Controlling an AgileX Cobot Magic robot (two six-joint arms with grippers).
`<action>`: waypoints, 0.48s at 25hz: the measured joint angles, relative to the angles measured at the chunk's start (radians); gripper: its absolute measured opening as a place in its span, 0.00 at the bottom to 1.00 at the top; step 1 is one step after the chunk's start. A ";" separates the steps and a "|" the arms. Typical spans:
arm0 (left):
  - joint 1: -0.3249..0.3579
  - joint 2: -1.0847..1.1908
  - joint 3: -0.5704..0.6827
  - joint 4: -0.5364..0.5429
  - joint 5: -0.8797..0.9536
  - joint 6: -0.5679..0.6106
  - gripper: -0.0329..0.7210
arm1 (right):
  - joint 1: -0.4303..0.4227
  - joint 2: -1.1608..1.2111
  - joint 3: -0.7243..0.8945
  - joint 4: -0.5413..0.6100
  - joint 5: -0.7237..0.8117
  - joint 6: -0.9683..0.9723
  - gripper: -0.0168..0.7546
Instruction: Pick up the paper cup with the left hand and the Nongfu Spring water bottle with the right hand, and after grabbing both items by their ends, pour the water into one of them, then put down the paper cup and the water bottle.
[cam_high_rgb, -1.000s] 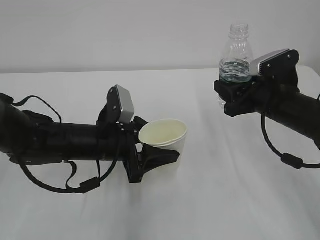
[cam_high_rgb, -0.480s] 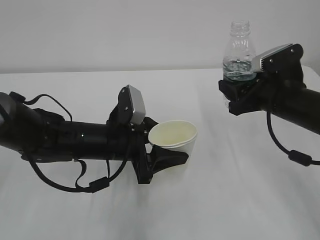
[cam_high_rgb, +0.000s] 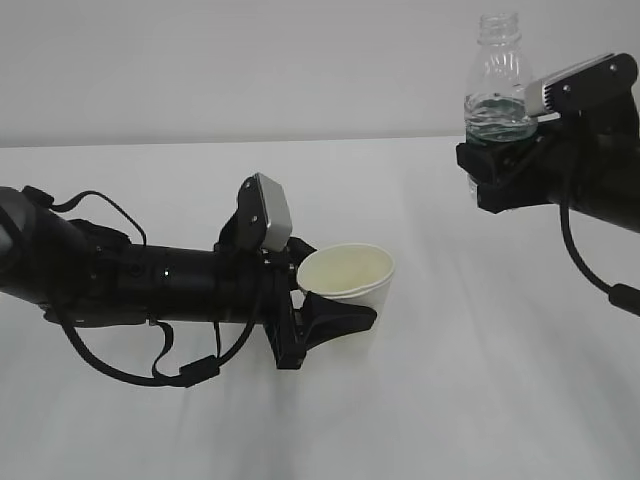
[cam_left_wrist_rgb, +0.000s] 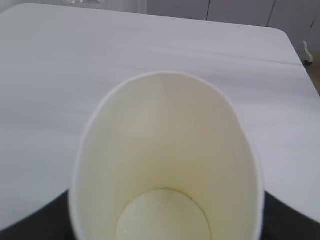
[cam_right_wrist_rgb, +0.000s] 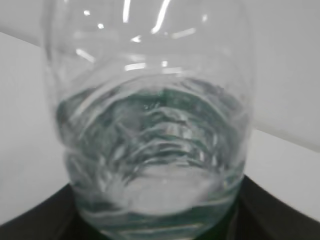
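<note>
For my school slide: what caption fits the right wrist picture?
Right gripper holds the clear water bottle upright, water sloshing inside.

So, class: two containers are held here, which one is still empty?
The paper cup in the left pincer: its cream inside is dry to the bottom. The clear bottle in the right pincer has water inside.

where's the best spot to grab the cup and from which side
Grip the cup round its lower wall, coming in level from the side, as the left end effector does now. The cup stands upright with its mouth open, so a side grip below the rim keeps the opening free for pouring.
</note>
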 joint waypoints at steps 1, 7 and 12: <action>0.000 0.000 0.000 0.000 0.000 0.000 0.62 | 0.000 -0.010 0.007 0.000 0.000 0.002 0.60; 0.000 0.000 0.000 0.000 -0.008 0.000 0.62 | 0.000 -0.018 0.088 0.000 -0.035 0.004 0.60; -0.003 0.000 0.000 0.000 -0.037 0.000 0.62 | 0.000 -0.018 0.133 0.000 -0.080 0.004 0.60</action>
